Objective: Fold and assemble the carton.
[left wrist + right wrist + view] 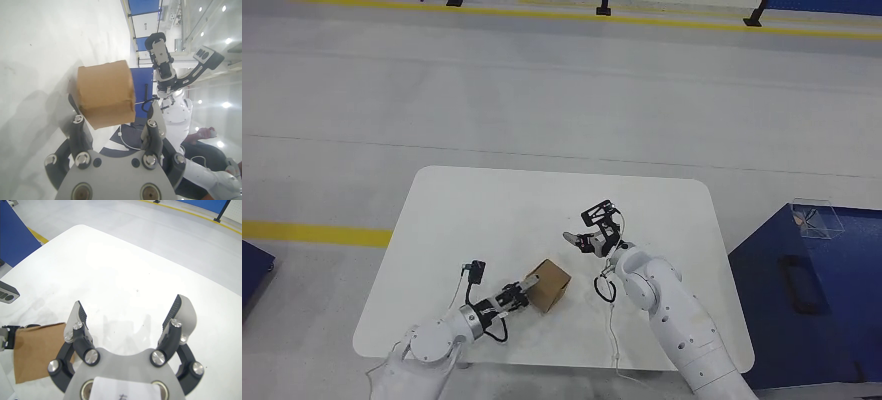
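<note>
A closed brown carton [547,285] lies on the white table [492,210] near its front edge. My left gripper [514,295] sits at the carton's near-left end. In the left wrist view the carton [105,92] lies between the spread fingers [154,113] of the left gripper [113,102]; one finger is close against its side and a gap shows at the other. My right gripper [587,240] hovers open just right of and beyond the carton, with nothing between its fingers [130,302]. The carton [37,347] shows beside one right finger.
A blue cabinet [812,290] stands off the table's right side with a clear plastic box [814,215] on it. The far half of the table is bare white surface. A yellow floor line [312,233] runs at the left.
</note>
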